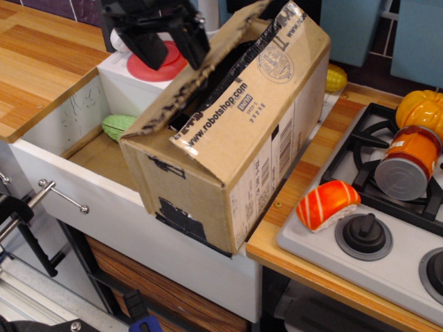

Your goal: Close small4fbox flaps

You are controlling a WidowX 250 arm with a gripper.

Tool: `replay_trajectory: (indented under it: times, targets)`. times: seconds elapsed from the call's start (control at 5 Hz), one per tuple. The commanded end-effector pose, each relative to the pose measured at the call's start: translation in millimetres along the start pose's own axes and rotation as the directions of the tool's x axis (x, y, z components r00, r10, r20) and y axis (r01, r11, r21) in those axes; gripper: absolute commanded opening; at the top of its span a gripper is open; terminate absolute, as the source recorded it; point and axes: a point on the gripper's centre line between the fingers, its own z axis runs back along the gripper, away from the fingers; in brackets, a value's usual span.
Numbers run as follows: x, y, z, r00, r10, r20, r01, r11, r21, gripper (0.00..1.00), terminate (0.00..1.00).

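Note:
The small4fbox (235,149), a brown cardboard box with "www.robotshop.com" tape and black tape patches, stands tilted in the open white drawer (104,207). Its left long flap (201,76) is folded over the opening and leans inward at a slant, with a dark gap still showing under it. The right flap (273,59) lies down along the top. My black gripper (173,48) is at the top left, just above and left of the left flap. Its fingers (196,47) stand spread apart and hold nothing, the right one against the flap's outer face.
A white block with a red disc (156,66) and a green item (119,126) sit in the drawer left of the box. To the right is a stove (387,228) with a salmon sushi toy (327,204), an orange can (405,162) and a pumpkin (422,107). A drawer handle (62,197) sticks out at front left.

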Motion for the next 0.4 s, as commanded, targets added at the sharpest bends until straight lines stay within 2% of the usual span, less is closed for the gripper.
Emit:
replay_trajectory:
  times: [0.0,0.2]
  targets:
    - [-10,-4,-13,0.995,-0.016,0.101,0.012,0.999,0.037,1.0,0.0]
    - [-17,-1,-24,0.989,-0.033,0.144,0.024,0.998,0.066,1.0,0.0]
